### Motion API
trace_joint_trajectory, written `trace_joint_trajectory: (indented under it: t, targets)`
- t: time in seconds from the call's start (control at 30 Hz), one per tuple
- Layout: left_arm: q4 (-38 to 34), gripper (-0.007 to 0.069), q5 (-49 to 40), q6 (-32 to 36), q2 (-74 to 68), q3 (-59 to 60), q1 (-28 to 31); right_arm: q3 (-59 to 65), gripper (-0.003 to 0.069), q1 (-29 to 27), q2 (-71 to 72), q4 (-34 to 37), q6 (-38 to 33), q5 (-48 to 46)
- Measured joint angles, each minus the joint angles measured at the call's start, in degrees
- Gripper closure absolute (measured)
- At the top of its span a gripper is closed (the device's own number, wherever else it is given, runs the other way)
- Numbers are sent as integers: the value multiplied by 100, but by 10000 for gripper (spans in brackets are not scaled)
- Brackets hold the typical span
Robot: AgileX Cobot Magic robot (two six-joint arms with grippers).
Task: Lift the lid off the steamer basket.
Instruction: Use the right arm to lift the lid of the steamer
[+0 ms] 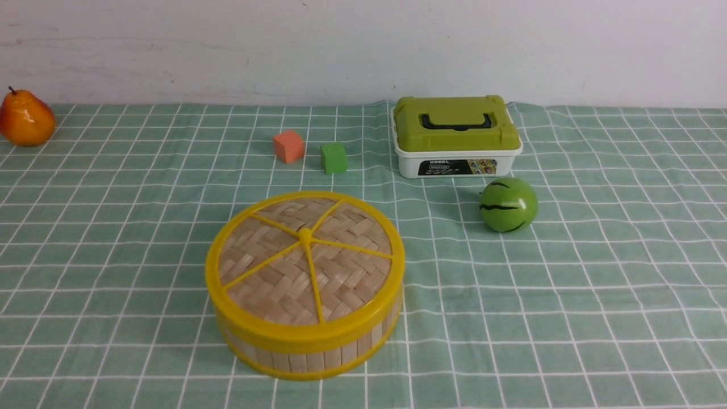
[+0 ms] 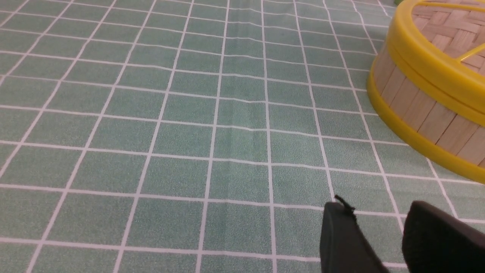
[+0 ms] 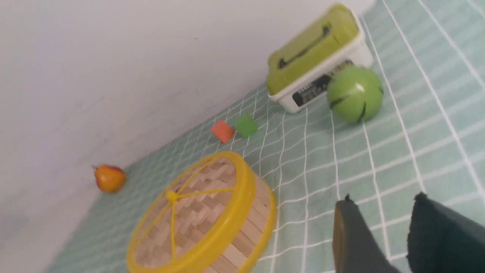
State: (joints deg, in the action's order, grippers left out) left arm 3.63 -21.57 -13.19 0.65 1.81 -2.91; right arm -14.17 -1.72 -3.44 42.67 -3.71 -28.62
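Checking both pincers before the lift

Right pincer (image 3: 382,199): jaws parted, clear gap, nothing between them. Left pincer (image 2: 379,206): also parted and empty, low over the tablecloth (image 2: 189,113). Neither touches anything.

The lid (image 1: 305,258) lies flat and fully seated on the basket (image 1: 318,355), yellow rim on yellow rim, with no gap that I can see. The pair stands ahead of my right pincer and across toward my left arm, well apart from it. It is nearer my left pincer, ahead and toward my right arm's side, but not touching.

Step not begun: lid on.

Risks, as I judge them:
- The lid's rim is thick, smooth plastic. A shallow pinch on its edge may slip off.
- The fit looks snug. Pulling up could bring the basket along, then drop it, because nothing holds the basket down. My left pincer is close enough to steady the slat wall.
- The centre knob is small and the spokes are thin. Jaws closing off-centre would catch a spoke and tip the lid.
- The green ball (image 1: 508,204) sits ahead of my right pincer, just before the box (image 1: 457,136). A wide swing with the lid could knock it rolling
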Motion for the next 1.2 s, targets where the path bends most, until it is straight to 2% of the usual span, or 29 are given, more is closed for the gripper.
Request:
trace_joint_trajectory:
  t: [0.07,0.1,0.23,0.37,0.4,0.43,0.5,0.53,0.57,0.7,0.73,0.77,0.87,1.07,1.2]
  targets:
    - [0,386,5,0,0,0,0,-641,533,0,-435,-430,-484,-432]
    - [0,386,5,0,0,0,0,-1420,607,21,-1035,-901,-933,-1040]
    - [0,386,5,0,0,0,0,-3022,676,332,-2326,-2056,-1285,-2200]
    - [0,386,5,0,0,0,0,-4155,678,724,-3393,-2621,-1352,-2986]
    - [0,386,5,0,0,0,0,-4709,678,1028,-4013,-2822,-1365,-3469]
    - [0,386,5,0,0,0,0,-4767,678,1028,-4083,-2838,-1366,-3469]
    - [0,386,5,0,0,0,0,-5501,677,1465,-4982,-3055,-1384,-4053]
    - [0,386,5,0,0,0,0,-5557,677,1501,-5049,-3055,-1381,-4087]
    - [0,386,5,0,0,0,0,-5973,676,1801,-5583,-3179,-1381,-4253]
    - [0,386,5,0,0,0,0,-6903,669,2665,-6781,-3586,-1385,-4302]
    - [0,386,5,0,0,0,0,-6903,668,2709,-6781,-3612,-1385,-4302]
    - [0,386,5,0,0,0,0,-7320,666,3081,-7311,-3823,-1385,-4307]
    - [-5,386,5,0,0,0,0,-7902,666,3514,-8010,-4022,-1371,-4307]
    - [-5,386,5,0,0,0,0,-8885,652,3864,-9080,-4076,-1021,-4308]
    - [-5,386,5,0,0,0,0,-9641,586,4119,-9959,-4040,-880,-4302]
